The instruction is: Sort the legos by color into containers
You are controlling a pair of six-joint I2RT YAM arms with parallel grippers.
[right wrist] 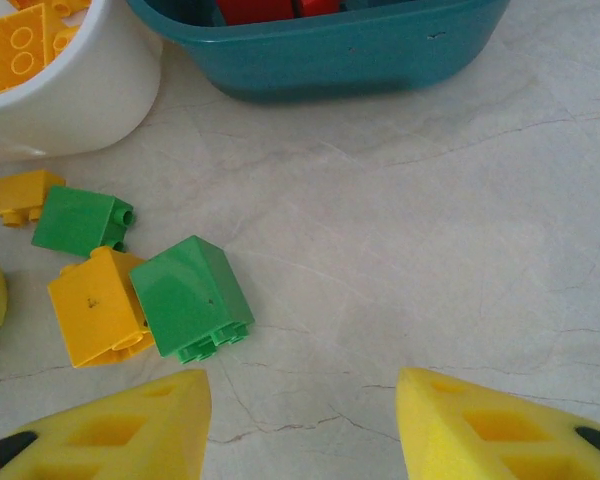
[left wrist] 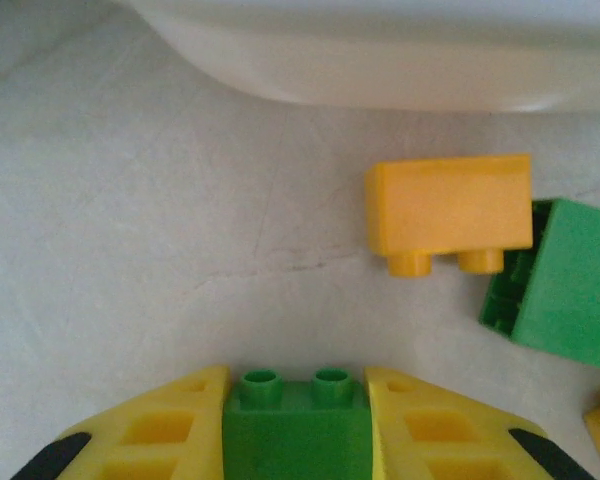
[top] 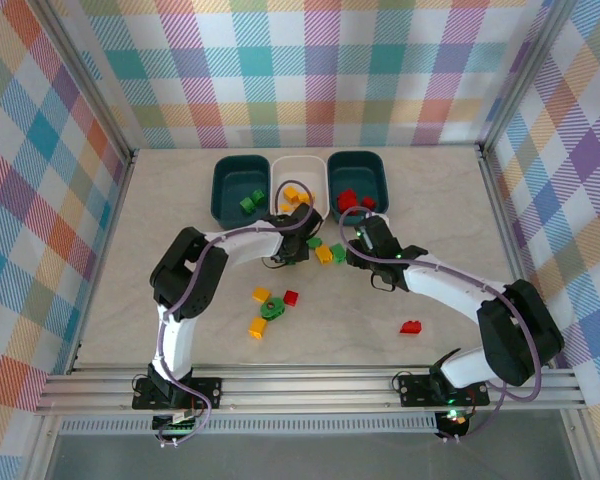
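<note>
From above, the white tub [top: 298, 161] is just ahead of the left gripper [top: 298, 232], and the right teal tub [top: 383, 182] is just ahead of the right gripper [top: 358, 232]. From up here I cannot tell how either pair of jaws stands. The left teal tub [top: 220, 190], where the green bricks go, is off to the left of the left jaws, so a drop straight ahead would put green in with yellow. In the left wrist view, the jaws are squeezed tight on a green brick [left wrist: 298, 435], and its two bumps poke out in front. The white tub's wall is straight ahead. A yellow brick [left wrist: 450, 213] and a second green brick [left wrist: 565, 290] lie ahead and to the right. The brick is held only by its sides, so I think a fast swing could make it slip or twist, and a low swing could bump the tub wall. In the right wrist view, the jaws are wide apart with only bare table between them. Ahead and to their left, a tipped green brick [right wrist: 192, 295] touches a big yellow brick [right wrist: 95, 305]. If the jaws close there, they might catch both colors at once or shove one brick away.
</note>
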